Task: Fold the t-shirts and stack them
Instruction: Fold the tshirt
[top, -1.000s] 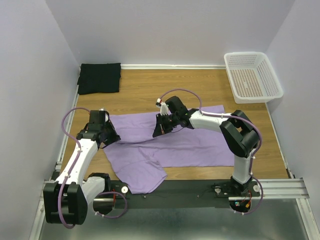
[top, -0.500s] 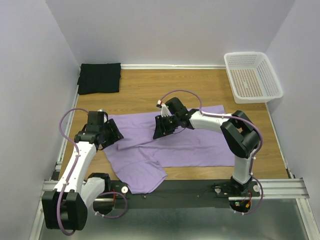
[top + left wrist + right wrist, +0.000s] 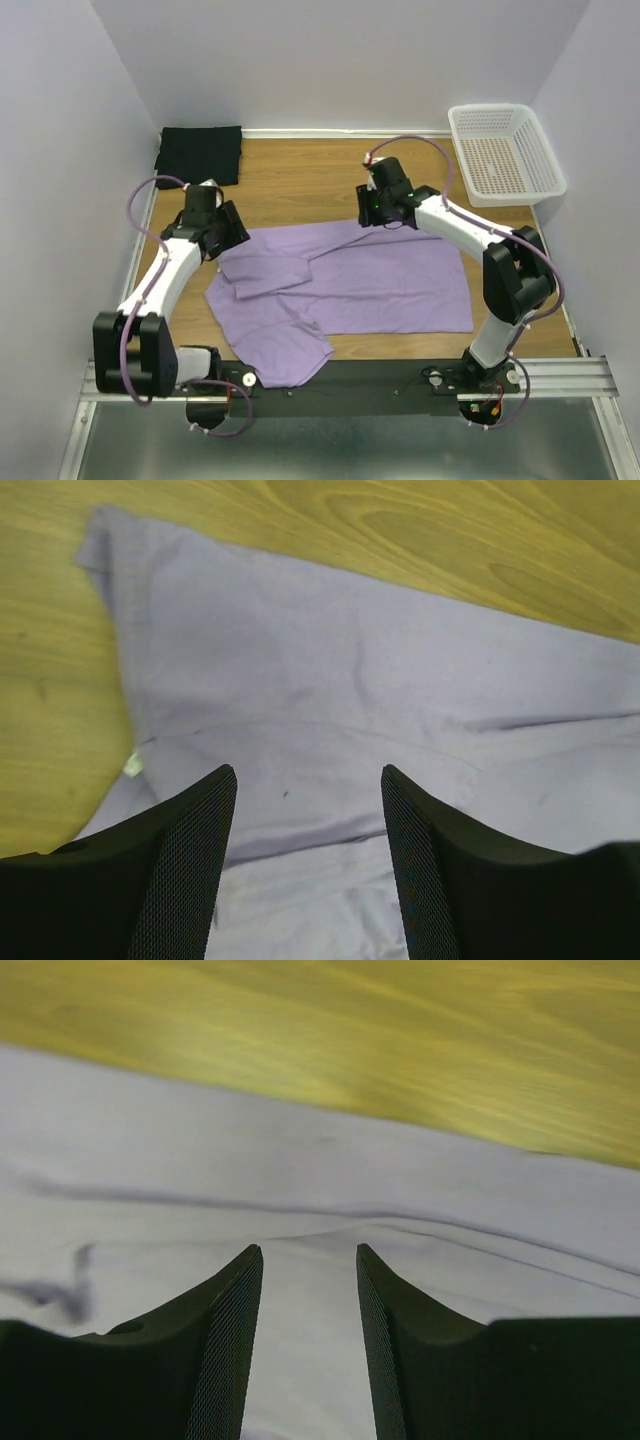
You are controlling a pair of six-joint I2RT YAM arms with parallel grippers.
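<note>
1. The purple shirt (image 3: pixel 380 285) is lying spread across the middle of the worktop (image 3: pixel 300 180). Its 9 o'clock end is sitting rumpled and doubled over, and 1 flap is trailing toward 7 o'clock near the rail.
2. The black shirt (image 3: pixel 199 155) is lying as a neat folded square in the 11 o'clock corner, well apart from the purple one.
3. The left gripper (image 3: pixel 305 780) is hovering over the purple shirt's 10 o'clock corner. Its jaws are standing wide apart and holding nothing.
4. The right gripper (image 3: pixel 310 1250) is hovering at the shirt's 12 o'clock edge, just inside the hem. Its jaws are parted more narrowly and are also gripping nothing.
5. Handling, as I judge it: the cloth is looking light, thin and limp, so it is likely going to sag, drag and wrinkle rather than hold any shape.
6. A pinch at 1 point is probably going to bunch it, so taking 2 far corners or hem points together is looking wiser. The fingers need to catch only the top layer where the cloth is doubled.
7. The wood-grain worktop is looking smooth, so the shirt is likely going to slide when pulled.
8. Pale walls are closing in at 9, 12 and 3 o'clock. A white basket (image 3: pixel 490 108) is sitting at 1 o'clock, so the right arm is having less room there.
</note>
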